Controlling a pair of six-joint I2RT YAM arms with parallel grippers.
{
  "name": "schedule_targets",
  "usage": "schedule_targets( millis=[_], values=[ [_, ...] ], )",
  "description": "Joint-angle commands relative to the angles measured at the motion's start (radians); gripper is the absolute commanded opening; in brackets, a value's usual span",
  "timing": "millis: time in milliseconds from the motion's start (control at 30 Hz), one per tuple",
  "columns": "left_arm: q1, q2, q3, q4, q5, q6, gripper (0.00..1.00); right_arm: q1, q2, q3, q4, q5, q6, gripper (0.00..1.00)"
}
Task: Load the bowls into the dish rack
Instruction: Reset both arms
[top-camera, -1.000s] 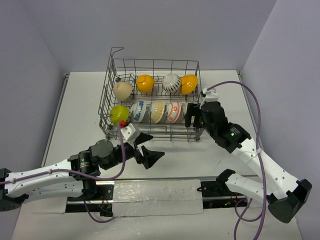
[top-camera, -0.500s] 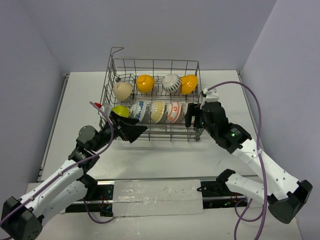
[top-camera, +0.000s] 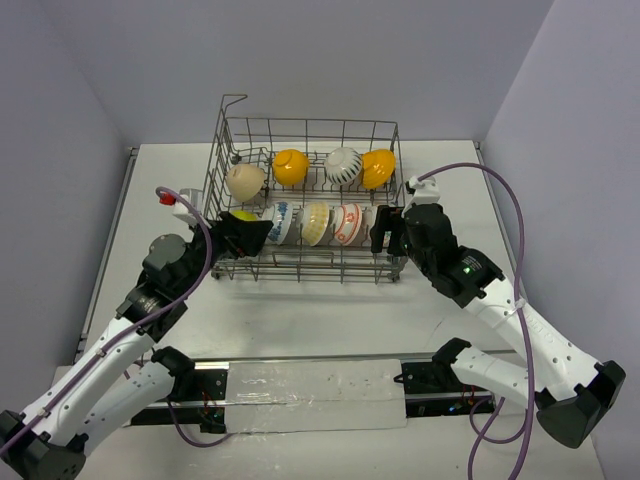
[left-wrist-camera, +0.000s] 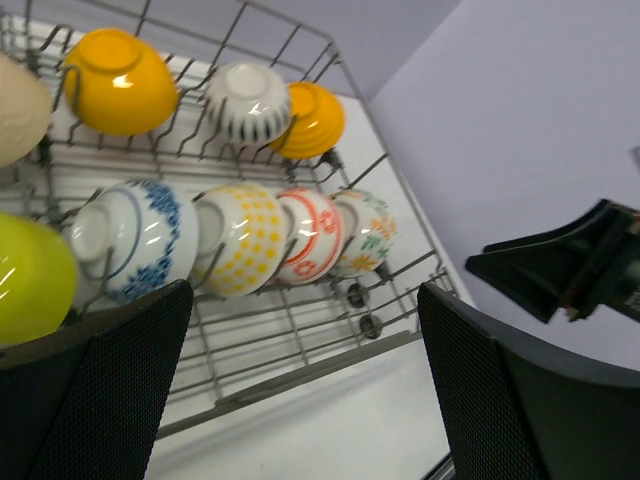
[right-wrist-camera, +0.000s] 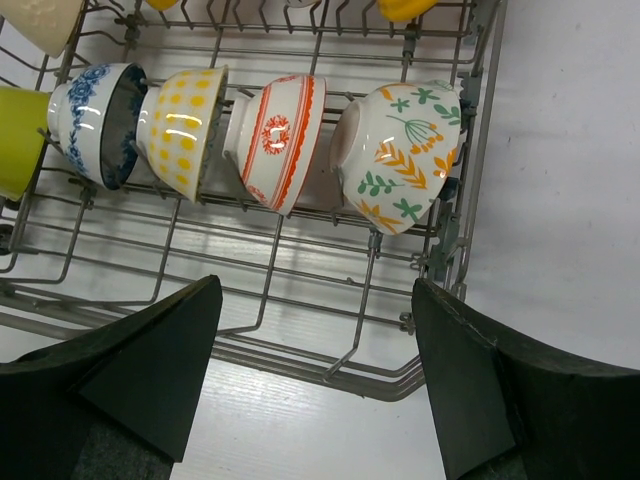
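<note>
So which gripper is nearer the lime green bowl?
Left. The left gripper is right at the lime green bowl in the dish rack's near-left corner; the right gripper is across the rack, at its near-right corner.
</note>
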Motion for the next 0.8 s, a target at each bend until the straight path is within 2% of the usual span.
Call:
schedule_targets(
  millis=[0,267,767],
  values=[
    [0.004,-0.003,0.018,-0.093,-0.085,0.025,0.99,-0.006,-0.005,-0.003,0.015,0.028,0.012,0.84],
    [0.003,-0.011,0.012,-0.117,-0.128,0.036,0.99,-0.004,-0.006,0.002,0.017,0.041,0.022,0.87],
    [0.004,0.015,-0.011,-0.097,-0.099,0.039,0.99,-0.004,-0.04,-0.012,0.048,0.048,0.014,0.88]
  ],
)
